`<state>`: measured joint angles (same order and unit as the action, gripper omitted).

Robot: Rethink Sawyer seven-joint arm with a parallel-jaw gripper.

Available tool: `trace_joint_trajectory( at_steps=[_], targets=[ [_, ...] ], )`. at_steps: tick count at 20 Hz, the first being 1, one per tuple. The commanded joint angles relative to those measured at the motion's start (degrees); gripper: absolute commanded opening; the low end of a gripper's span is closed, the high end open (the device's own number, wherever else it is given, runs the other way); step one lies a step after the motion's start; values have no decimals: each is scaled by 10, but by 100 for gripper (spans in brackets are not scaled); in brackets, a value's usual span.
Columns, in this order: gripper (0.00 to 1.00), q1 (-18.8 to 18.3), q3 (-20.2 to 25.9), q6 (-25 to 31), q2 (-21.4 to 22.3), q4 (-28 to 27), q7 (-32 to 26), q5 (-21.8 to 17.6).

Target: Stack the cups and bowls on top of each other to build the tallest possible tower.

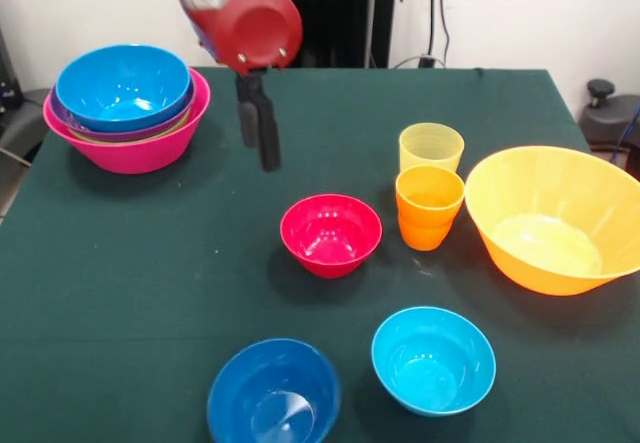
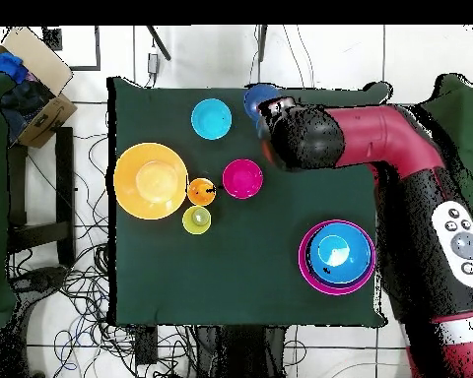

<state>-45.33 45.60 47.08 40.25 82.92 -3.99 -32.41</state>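
The tower [image 1: 126, 109] stands at the far left: a large pink bowl [image 1: 130, 153] holding nested bowls, with a sky blue one [image 1: 122, 85] on top; from above the tower [image 2: 336, 257] is at the lower right. My gripper [image 1: 258, 155] hangs open and empty above the cloth, between the tower and the small red bowl [image 1: 331, 233]. The pale yellow cup [image 1: 431, 147] and the orange cup [image 1: 429, 206] stand together beside the large orange bowl [image 1: 550, 218]. A cyan bowl [image 1: 433, 359] and a dark blue bowl [image 1: 273, 393] sit near the front edge. In the overhead view the arm hides the gripper.
The dark green table [image 1: 150, 293] carries everything. In the overhead view a cardboard box [image 2: 38, 69] sits off the table's upper left corner, and cables lie on the floor around it. The arm [image 2: 378, 133] partly covers the dark blue bowl [image 2: 257, 97].
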Motion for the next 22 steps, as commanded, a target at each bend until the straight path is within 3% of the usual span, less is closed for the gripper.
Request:
trace_joint_trajectory(
  at_steps=[1,4,7,11,15,22],
  targets=[
    [100,2,4,105,15,-56,-55,4],
    [100,-24,22,69,4,-33,-75,0],
    [100,-97,69,-24,-43,37,-115,-4],
    [100,-161,107,-91,-103,85,-121,-27],
    [100,-198,126,-61,-152,94,-109,-1],
    [100,-268,141,41,-229,121,-43,100]
  ],
)
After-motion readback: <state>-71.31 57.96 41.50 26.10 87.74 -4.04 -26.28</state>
